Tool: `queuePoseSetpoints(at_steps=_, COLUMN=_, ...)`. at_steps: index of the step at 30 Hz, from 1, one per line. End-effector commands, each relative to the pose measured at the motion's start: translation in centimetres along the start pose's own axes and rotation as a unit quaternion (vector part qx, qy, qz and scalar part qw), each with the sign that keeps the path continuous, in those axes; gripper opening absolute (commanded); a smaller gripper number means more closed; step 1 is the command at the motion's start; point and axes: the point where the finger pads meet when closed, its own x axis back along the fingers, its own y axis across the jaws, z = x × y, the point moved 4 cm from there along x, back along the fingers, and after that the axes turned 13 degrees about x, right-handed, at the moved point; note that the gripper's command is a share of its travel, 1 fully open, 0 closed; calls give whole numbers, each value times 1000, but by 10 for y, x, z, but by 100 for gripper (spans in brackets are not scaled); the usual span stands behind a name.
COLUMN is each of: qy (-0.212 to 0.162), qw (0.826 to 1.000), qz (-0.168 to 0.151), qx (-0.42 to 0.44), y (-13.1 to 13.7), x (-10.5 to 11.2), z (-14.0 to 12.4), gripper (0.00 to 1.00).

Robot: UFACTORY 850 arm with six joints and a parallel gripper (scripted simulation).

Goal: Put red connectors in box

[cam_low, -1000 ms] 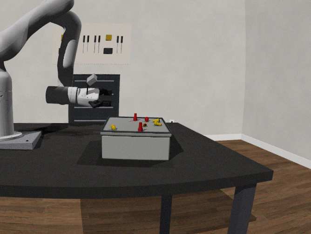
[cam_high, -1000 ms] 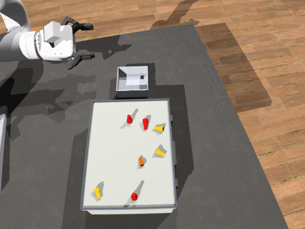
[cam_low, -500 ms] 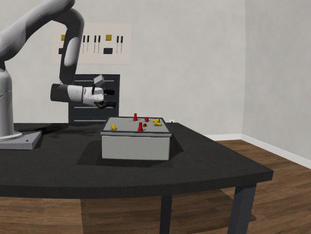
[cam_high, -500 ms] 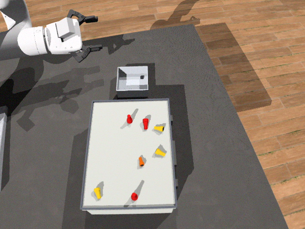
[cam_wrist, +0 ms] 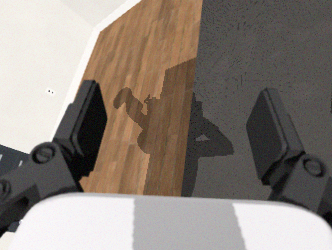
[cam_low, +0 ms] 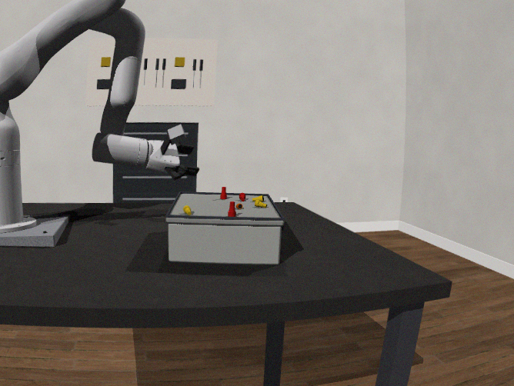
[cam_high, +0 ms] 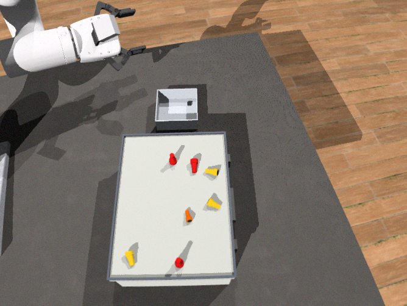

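Note:
Three red connectors lie on the white lid of the tool case (cam_high: 172,203): one (cam_high: 172,159) and another (cam_high: 194,164) near the lid's far edge, a third (cam_high: 178,262) near the front edge. The steel junction box (cam_high: 176,108) stands empty just beyond the case. My gripper (cam_high: 131,31) is open and empty, high above the table's far left, well away from the case and box. It also shows in the exterior view (cam_low: 188,159). The wrist view shows only my open fingers over the table edge and floor.
Three yellow connectors (cam_high: 212,171) (cam_high: 213,203) (cam_high: 130,257) and an orange one (cam_high: 188,216) also lie on the lid. The arm's base (cam_low: 25,230) stands on the table at the left. A dark cabinet (cam_low: 155,164) stands behind the table.

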Motion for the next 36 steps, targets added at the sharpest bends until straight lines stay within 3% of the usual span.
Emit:
queuePoseSetpoints(at_steps=1, qy=-23, qw=999, qz=30, qx=-15, y=-11, x=-9, z=-2, gripper=100)
queuePoseSetpoints(at_steps=3, qy=-23, qw=999, qz=30, qx=-15, y=-11, x=-9, z=-2, gripper=100)
queuePoseSetpoints(at_steps=18, qy=-126, qw=979, qz=152, qx=-51, y=-56, x=-31, z=-4, gripper=100)
queuePoseSetpoints(at_steps=20, qy=-126, qw=979, qz=152, qx=-51, y=-56, x=-31, z=-4, gripper=100)
queuePoseSetpoints(at_steps=36, qy=-243, qw=930, qz=272, qx=-42, y=-87, x=-31, z=3, gripper=100)
